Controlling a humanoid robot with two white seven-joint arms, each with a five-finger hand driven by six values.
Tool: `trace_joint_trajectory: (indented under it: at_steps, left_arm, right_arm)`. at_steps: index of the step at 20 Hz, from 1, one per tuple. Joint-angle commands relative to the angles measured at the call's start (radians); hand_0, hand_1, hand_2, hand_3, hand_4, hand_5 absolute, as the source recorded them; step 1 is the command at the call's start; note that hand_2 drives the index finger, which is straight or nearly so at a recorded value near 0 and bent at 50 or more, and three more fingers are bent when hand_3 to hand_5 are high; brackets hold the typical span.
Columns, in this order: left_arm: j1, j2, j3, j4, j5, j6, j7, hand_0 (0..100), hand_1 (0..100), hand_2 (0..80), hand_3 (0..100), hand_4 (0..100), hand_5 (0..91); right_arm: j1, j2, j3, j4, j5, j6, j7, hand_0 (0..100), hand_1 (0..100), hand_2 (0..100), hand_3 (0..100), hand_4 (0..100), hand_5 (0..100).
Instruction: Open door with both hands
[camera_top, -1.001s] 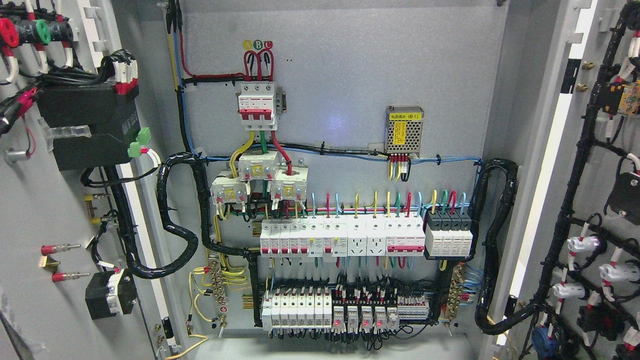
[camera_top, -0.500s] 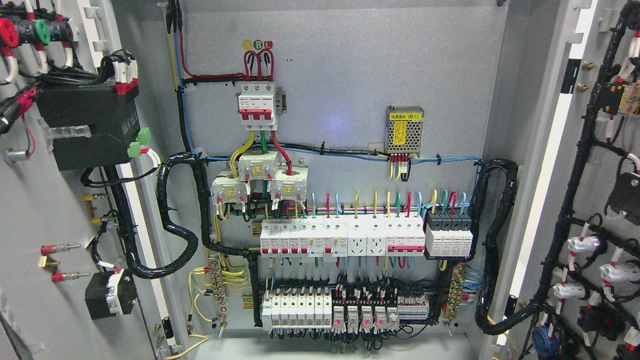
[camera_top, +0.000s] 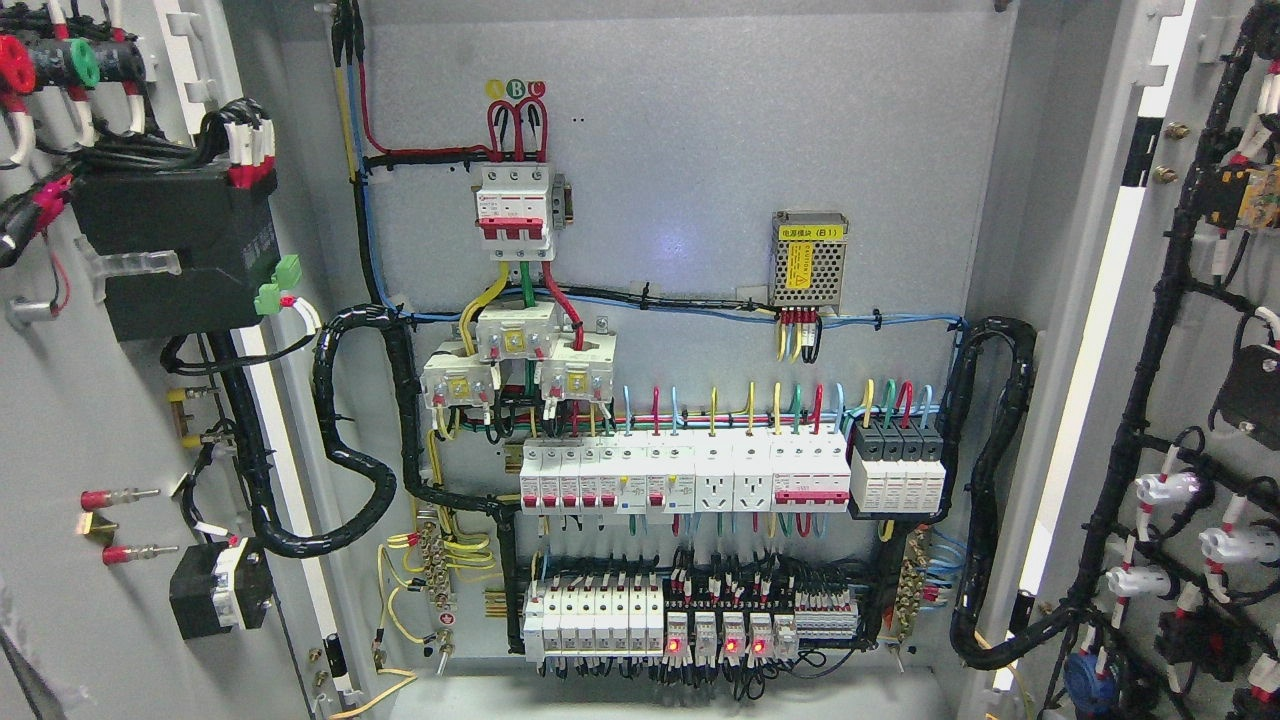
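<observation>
neither robot hand shows anywhere in the head view, so the state of the fingers cannot be told, nor whether they hold or touch anything.

both doors of the electrical cabinet stand swung wide. the left door (camera_top: 70, 420) fills the picture's left edge, its inner face toward the camera, carrying a black box (camera_top: 175, 250) with a green connector beside it and a bundle of black cables running down to the hinge side. the right door (camera_top: 1215, 330) takes the right edge, its inner face laced with a black wire harness (camera_top: 1140, 400) and white-capped terminals.

between them the grey back panel (camera_top: 700, 150) is fully exposed. high on it sits a white three-pole breaker with red levers (camera_top: 514, 215); to its right a small perforated power supply with a yellow label (camera_top: 810, 259). below, a row of white breakers and sockets (camera_top: 690, 478) runs across, ending in a black-topped module (camera_top: 897, 468) at its right. the lowest row holds relays with red lights lit (camera_top: 716, 636).
</observation>
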Motion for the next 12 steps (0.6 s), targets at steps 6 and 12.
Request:
trace_joint_trajectory:
  at_steps: [6,12]
  left_arm:
    - [0.0,-0.024,0.035,-0.126,0.032,-0.09,0.001,0,0,0.0,0,0,0.0]
    - [-0.002,-0.045,0.153,-0.126,0.071,-0.211,-0.001,0,0,0.0,0,0,0.0]
  right_arm:
    - [-0.011,-0.004,-0.113,0.013,-0.092,0.056,0.0,19,0,0,0,0,0]
    - [-0.018,-0.059,-0.147,0.023,-0.093,0.062,0.002,19,0,0,0,0,0]
